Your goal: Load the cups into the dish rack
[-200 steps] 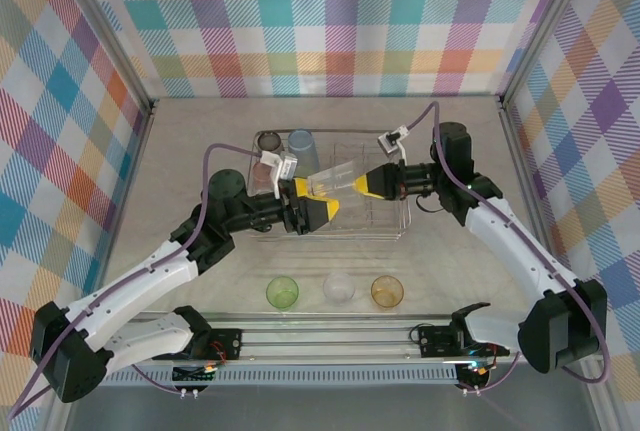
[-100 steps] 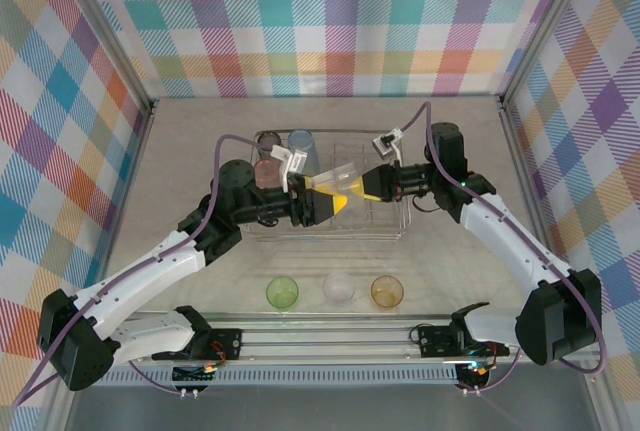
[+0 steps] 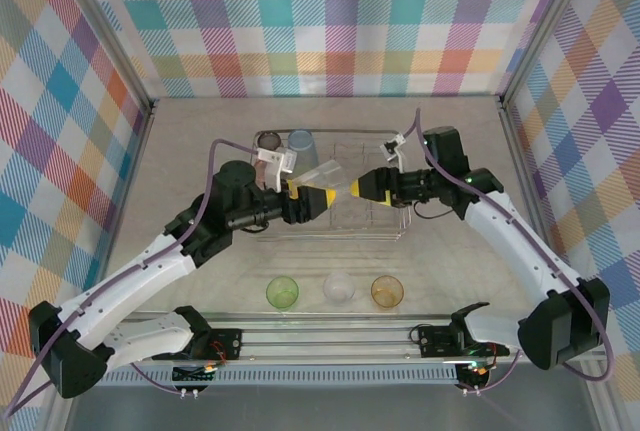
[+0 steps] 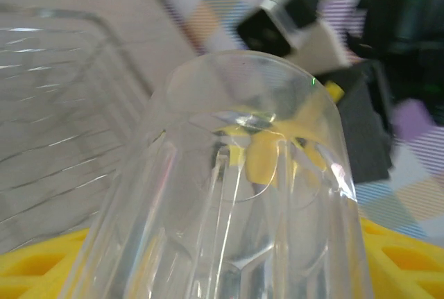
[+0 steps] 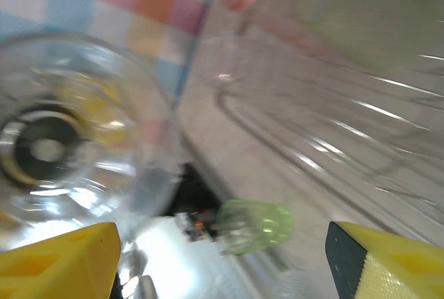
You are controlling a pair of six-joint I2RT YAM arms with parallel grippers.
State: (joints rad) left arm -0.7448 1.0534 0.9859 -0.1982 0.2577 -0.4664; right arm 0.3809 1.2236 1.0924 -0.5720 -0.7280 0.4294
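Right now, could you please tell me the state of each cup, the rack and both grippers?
Held clear cup: on its side over the rack, gripped.
Left gripper: shut on the held clear cup.
Right gripper: open, at the cup's far end.
Green cup: upright on the table.
Second clear cup: upright on the table.
Orange cup: upright on the table.
Grey cup: in the rack.
Blue cup: in the rack.
Pink cup: in the rack.
Rack: mostly unfilled.

The dish rack point(image 3: 385, 229) sits mid-way across the table point(image 3: 180, 151); three cups point(image 3: 300, 143) stand in its back-left corner; a row of three cups point(image 3: 339, 289) lines the table before it; above the rack, a lone cup point(image 4: 236, 195) hangs between left gripper point(image 3: 322, 197) and right gripper point(image 3: 352, 189)
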